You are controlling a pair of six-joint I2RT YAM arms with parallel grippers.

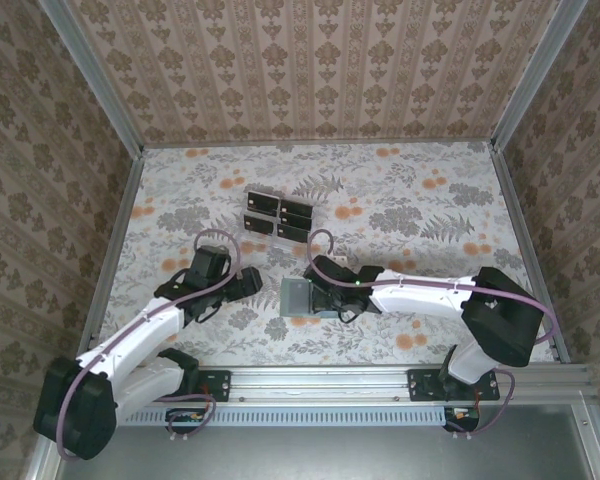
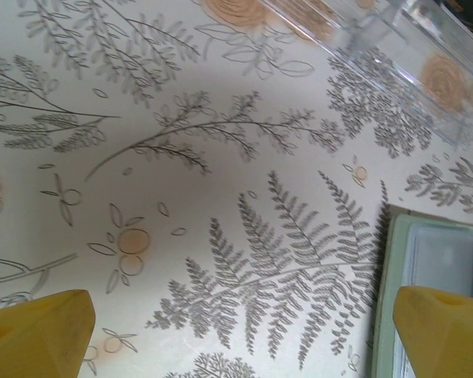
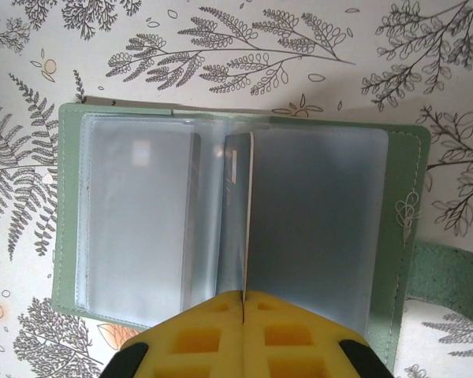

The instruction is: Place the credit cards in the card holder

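Observation:
The card holder (image 3: 69,197) lies open on the table, grey-green with clear plastic pockets inside. My right gripper (image 3: 243,298) is shut on one credit card (image 3: 238,197), a thin dark card seen edge-on, standing over the holder's middle fold. From above, the right gripper (image 1: 327,295) sits over the holder (image 1: 298,297). Several more black credit cards (image 1: 277,215) stand in a clear rack behind it. My left gripper (image 2: 240,307) is open over bare table with nothing between its yellow fingers, just left of the holder's edge (image 2: 437,252); seen from above, the left gripper (image 1: 245,285) is moving above the table there.
The clear plastic slotted rack (image 2: 410,47) stands beyond the holder, near the table's middle. Patterned walls with metal rails (image 1: 115,250) close in the fern-printed table on the left, right and far sides. A green strap (image 3: 449,276) sticks out from the holder's right side.

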